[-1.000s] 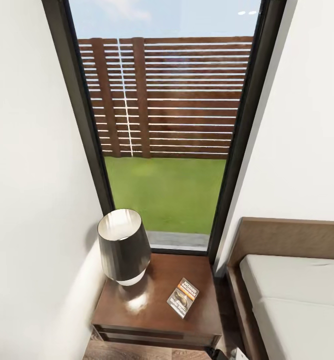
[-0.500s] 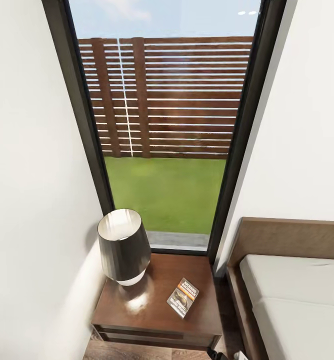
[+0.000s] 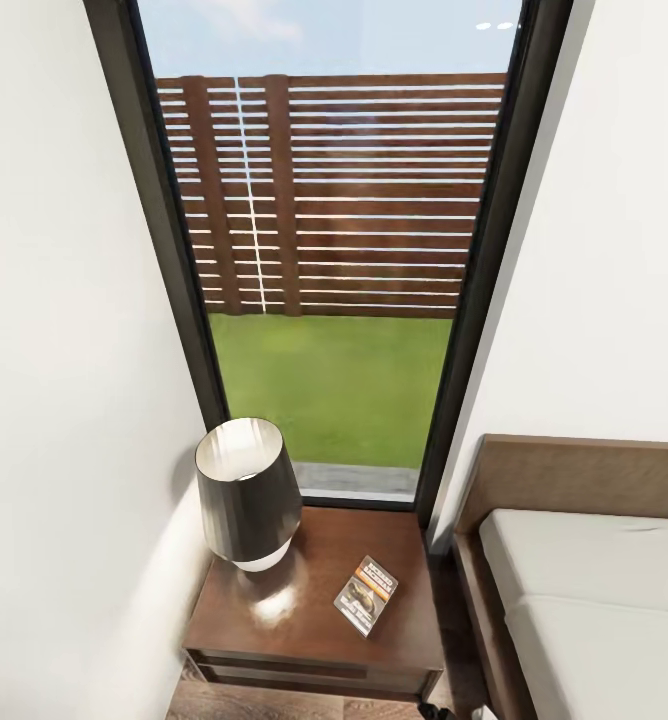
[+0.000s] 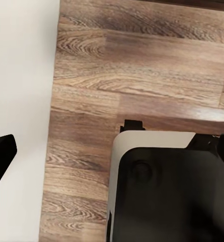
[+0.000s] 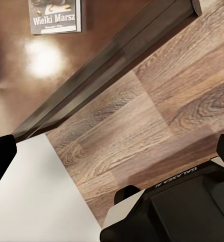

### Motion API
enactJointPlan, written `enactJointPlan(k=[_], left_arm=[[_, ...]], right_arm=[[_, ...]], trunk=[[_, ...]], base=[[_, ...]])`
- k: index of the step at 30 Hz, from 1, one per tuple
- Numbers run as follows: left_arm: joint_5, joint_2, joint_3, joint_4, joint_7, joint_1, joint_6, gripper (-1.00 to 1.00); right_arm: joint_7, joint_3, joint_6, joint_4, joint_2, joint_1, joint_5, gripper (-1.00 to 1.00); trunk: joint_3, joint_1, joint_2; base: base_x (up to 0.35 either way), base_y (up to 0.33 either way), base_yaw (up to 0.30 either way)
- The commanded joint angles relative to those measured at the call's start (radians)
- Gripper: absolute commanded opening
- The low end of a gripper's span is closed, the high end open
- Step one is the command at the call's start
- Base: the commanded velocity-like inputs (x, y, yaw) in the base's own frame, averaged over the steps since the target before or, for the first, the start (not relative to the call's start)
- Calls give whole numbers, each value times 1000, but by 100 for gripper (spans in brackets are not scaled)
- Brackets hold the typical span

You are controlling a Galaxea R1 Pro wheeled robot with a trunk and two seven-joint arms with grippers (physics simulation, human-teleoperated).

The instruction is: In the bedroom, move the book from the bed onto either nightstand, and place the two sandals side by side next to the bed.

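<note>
Right claw (image 5: 112, 146) apart from book (image 5: 55, 15)

Glossy black robot base (image 4: 172, 196), white rim, small white "GALAXEA" lettering

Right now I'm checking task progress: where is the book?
In the head view the book lies flat on the nightstand, on its right part, right of the lamp and left of the bed.
</note>
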Motion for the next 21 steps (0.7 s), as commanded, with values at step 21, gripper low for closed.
enactJointPlan(k=[21], left_arm=[[6, 0, -9, -1, 5, 12, -2, 100]], right_arm=[[2, -2, 7, 3, -13, 4, -7, 100]], trunk=[[-2, 1, -2]], base=[[0, 0, 0]])
